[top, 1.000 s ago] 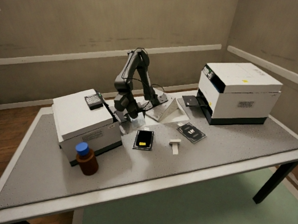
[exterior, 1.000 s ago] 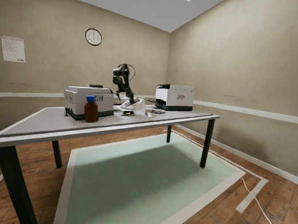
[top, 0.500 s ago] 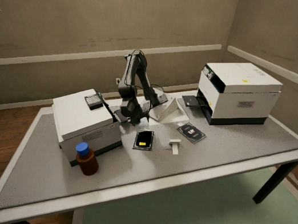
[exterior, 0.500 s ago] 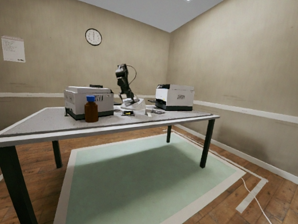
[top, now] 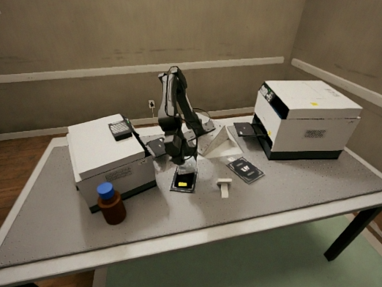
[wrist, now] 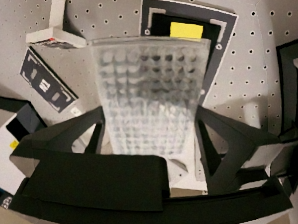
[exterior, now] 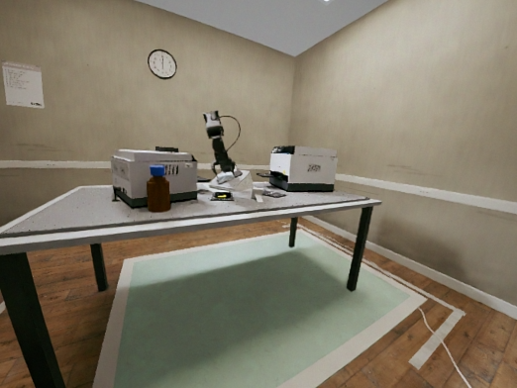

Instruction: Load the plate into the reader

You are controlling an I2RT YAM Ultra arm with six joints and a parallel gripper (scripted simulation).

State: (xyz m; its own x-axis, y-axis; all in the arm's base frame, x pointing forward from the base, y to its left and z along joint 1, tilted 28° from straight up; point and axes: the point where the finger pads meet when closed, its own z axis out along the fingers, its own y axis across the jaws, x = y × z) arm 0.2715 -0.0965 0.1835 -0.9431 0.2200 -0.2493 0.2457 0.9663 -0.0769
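My gripper [top: 185, 163] [exterior: 225, 176] [wrist: 150, 110] is shut on a clear plate [top: 189, 168] [wrist: 149, 90] with a grid of wells showing. It holds the plate by its long sides, tilted, low over a dark bench nest [top: 175, 189] [wrist: 224, 24] that has a yellow mark. I cannot tell the lid apart from the plate. The dispenser's stage [top: 156, 146] and the reader's stage [top: 243, 129] both look dark and bare. A second dark nest [top: 245, 170] [wrist: 43, 79] with white lettering lies to the right.
The dispenser [top: 106, 150] [exterior: 149, 175] stands at the left with the capped brown bottle [top: 111, 205] [exterior: 158, 190] in front of it. The reader [top: 307, 117] [exterior: 304, 168] is at the right. A small white T-shaped piece [top: 224, 184] [wrist: 56, 19] and a white wedge [top: 219, 140] sit mid-table.
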